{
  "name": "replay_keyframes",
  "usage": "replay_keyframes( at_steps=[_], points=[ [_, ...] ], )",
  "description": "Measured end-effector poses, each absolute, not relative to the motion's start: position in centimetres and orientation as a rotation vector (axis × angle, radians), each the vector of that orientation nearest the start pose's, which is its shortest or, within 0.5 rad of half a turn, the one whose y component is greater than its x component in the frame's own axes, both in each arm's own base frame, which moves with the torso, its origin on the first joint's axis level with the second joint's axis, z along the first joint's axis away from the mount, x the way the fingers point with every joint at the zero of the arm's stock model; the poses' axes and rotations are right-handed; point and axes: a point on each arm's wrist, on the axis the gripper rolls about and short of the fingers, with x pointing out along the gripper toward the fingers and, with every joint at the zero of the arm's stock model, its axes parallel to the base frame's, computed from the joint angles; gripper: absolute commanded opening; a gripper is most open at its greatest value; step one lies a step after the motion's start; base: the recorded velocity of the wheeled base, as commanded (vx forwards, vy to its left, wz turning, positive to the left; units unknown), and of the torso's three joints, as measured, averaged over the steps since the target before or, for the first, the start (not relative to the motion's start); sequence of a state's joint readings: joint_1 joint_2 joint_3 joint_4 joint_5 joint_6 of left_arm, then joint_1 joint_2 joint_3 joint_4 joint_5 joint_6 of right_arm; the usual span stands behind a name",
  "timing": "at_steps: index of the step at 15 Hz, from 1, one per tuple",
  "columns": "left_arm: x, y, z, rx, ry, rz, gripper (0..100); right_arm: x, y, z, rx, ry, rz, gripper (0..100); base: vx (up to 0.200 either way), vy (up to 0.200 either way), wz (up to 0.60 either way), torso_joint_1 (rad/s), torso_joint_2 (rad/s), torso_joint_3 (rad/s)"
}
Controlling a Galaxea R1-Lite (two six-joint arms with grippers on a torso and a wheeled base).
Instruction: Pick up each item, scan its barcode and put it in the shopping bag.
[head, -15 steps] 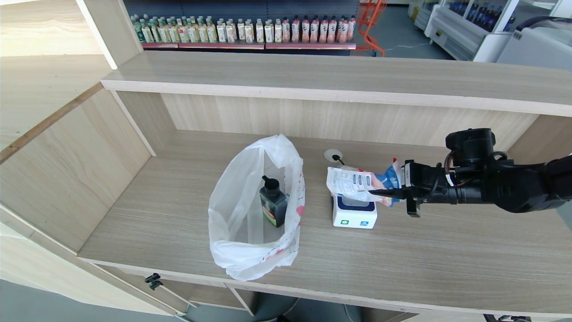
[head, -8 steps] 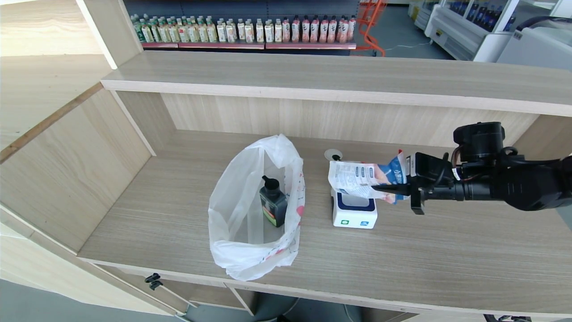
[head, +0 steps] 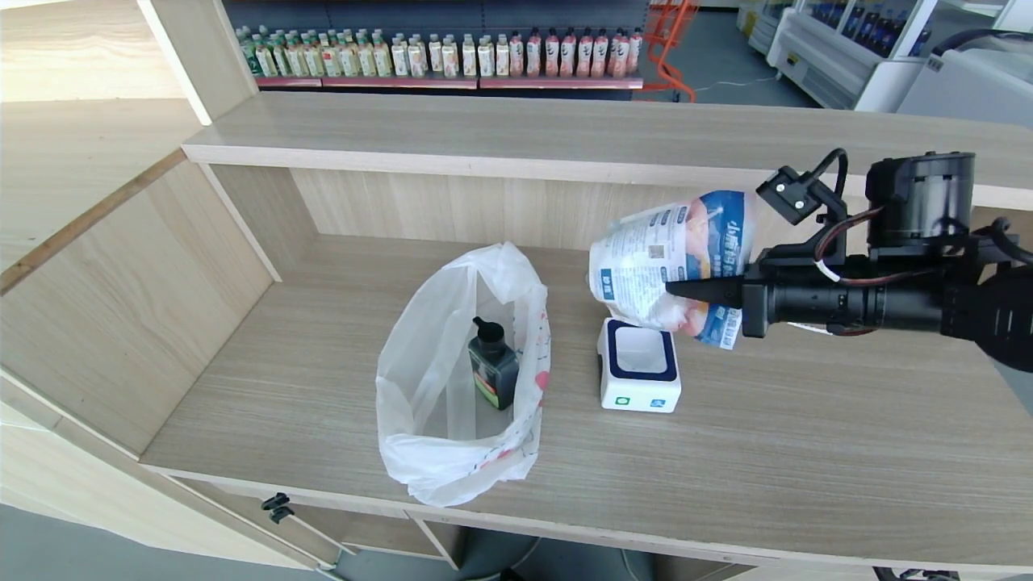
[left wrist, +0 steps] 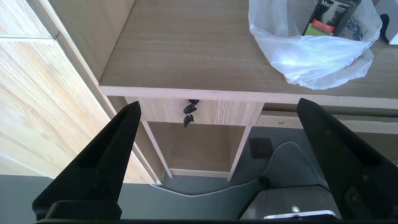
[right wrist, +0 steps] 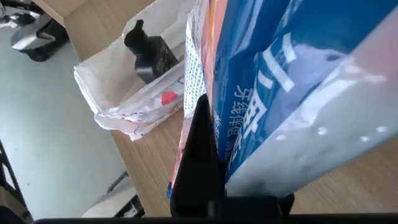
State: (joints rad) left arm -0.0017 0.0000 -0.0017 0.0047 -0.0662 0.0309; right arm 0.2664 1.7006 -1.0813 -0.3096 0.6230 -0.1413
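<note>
**Pouch in R gripper above scanner – scan step closing, bag drop next**

Head view: R gripper (head: 687, 289) comes in from the right w/ fingers pinched on a white, blue and orange printed plastic pouch (head: 666, 262). Pouch is in the air, above and slightly behind the white square scanner box w/ dark-blue framed window (head: 639, 376), not touching it, tilted so a printed face looks up toward the camera. Translucent white plastic shopping bag (head: 407, 379) stands open on the light wood counter (head: 807, 468), just left of the scanner. A black pump bottle (head: 493, 373) stands upright inside it.

L wrist view: L gripper (left wrist: 217, 165) has fingers spread wide, nothing between them. It hangs off the counter's front edge (left wrist: 186, 50), w/ bag (left wrist: 311, 59) and bottle (left wrist: 334, 14) beyond.

R wrist view: black finger (right wrist: 200, 158) pressed flat against the pouch (right wrist: 292, 93). Bag (right wrist: 121, 106) and bottle (right wrist: 149, 51) lie beyond, across the counter.

Judgement: item 2 is at the scan stage. Can't tell whether the code has been read. If it has, next move is to carry the pouch left over the bag mouth, lower it and let go. Needs care: the bag rim is floppy and the bottle takes up room, so aim for the open side. Pouch is soft and may sag in the pinch.
</note>
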Motion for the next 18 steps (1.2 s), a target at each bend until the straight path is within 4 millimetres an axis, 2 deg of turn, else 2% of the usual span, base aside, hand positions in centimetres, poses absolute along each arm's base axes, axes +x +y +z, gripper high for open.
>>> replay_keyframes(
  at_steps=[2, 3, 5, 7, 11, 14, 18],
  points=[
    [-2.3, -0.1, 7.5, 0.031, 0.002, -0.068, 100, 29.6, 12.1, 24.4, 0.181, 0.334, 0.828, 0, 0.000, 0.000, 0.00, 0.000, 0.00, 0.000],
    [-2.3, -0.1, 7.6, 0.031, 0.002, -0.068, 100, 29.4, 13.3, 24.8, 0.251, 0.359, 0.825, 0, 0.000, 0.000, 0.00, 0.000, 0.00, 0.000],
    [-2.3, -0.1, 7.5, 0.031, 0.002, -0.068, 100, 29.1, 15.8, 24.3, 0.334, 0.437, 0.852, 0, 0.000, 0.000, 0.00, 0.000, 0.00, 0.000],
    [-2.3, -0.1, 7.5, 0.031, 0.002, -0.068, 100, 29.6, 17.5, 23.7, 0.336, 0.459, 0.852, 0, 0.000, 0.000, 0.00, 0.000, 0.00, 0.000],
    [-2.3, -0.1, 7.5, 0.030, 0.002, -0.068, 100, 32.6, 20.5, 21.3, 0.334, 0.505, 0.839, 0, 0.000, 0.000, 0.00, 0.000, 0.00, 0.000],
    [-2.3, -0.1, 7.6, 0.031, 0.002, -0.068, 100, 34.1, 21.7, 19.4, 0.327, 0.541, 0.834, 0, 0.000, 0.000, 0.00, 0.000, 0.00, 0.000],
    [-2.3, -0.1, 7.5, 0.031, 0.002, -0.068, 100, 35.4, 22.6, 18.9, 0.321, 0.532, 0.841, 0, 0.000, 0.000, 0.00, 0.000, 0.00, 0.000]
  ],
)
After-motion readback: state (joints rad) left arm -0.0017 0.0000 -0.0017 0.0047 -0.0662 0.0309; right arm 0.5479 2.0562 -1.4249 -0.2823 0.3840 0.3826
